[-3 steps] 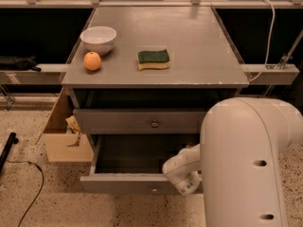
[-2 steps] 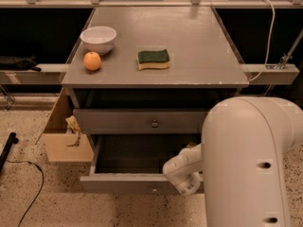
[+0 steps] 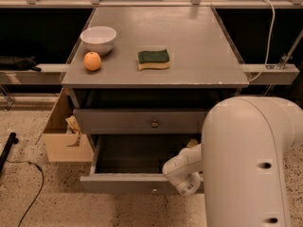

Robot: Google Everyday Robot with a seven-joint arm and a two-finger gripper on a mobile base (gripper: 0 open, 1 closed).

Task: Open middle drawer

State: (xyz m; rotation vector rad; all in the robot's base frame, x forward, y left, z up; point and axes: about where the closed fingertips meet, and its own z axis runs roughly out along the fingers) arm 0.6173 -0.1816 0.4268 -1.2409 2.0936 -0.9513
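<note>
The middle drawer (image 3: 128, 182) is a grey shallow tray that stands pulled out toward me, its dark inside showing and a small round knob (image 3: 155, 190) at the centre of its front. Above it a second grey drawer (image 3: 137, 122) is shut flush. My gripper (image 3: 183, 179) is at the end of the white arm, down at the open drawer's front edge just right of the knob. The large white arm housing (image 3: 248, 164) hides the drawer's right part.
On the grey tabletop (image 3: 199, 56) sit a white bowl (image 3: 98, 38), an orange (image 3: 92, 61) and a green-and-yellow sponge (image 3: 154, 59). An open cardboard box (image 3: 64, 136) stands on the floor left of the cabinet. A black cable (image 3: 28, 183) trails over the speckled floor.
</note>
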